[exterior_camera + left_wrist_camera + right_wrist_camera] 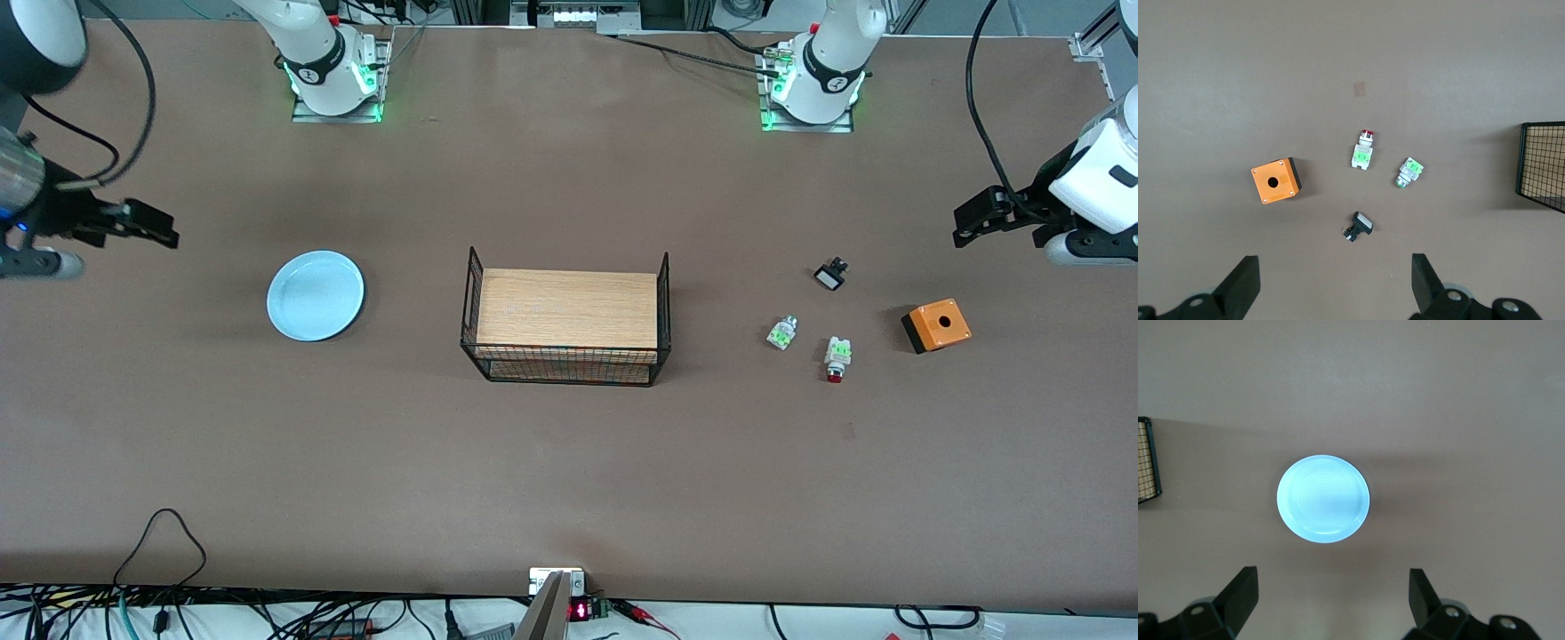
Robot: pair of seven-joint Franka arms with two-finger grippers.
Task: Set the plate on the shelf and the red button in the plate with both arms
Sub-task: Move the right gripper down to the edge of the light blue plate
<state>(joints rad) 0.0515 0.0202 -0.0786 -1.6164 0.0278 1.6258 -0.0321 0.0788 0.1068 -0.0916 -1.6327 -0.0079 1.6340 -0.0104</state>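
Observation:
The pale blue plate lies flat on the brown table toward the right arm's end; the right wrist view shows it whole. My right gripper hangs open and empty over bare table beside the plate, its fingers wide apart. The red button, white with a green middle and a red cap, lies toward the left arm's end and shows in the left wrist view. My left gripper is open and empty above the table by the small parts.
A wire basket with a wooden board on top stands mid-table. Near the red button lie a white-green part, a black-and-white part and an orange box with a hole. Cables run along the table's front edge.

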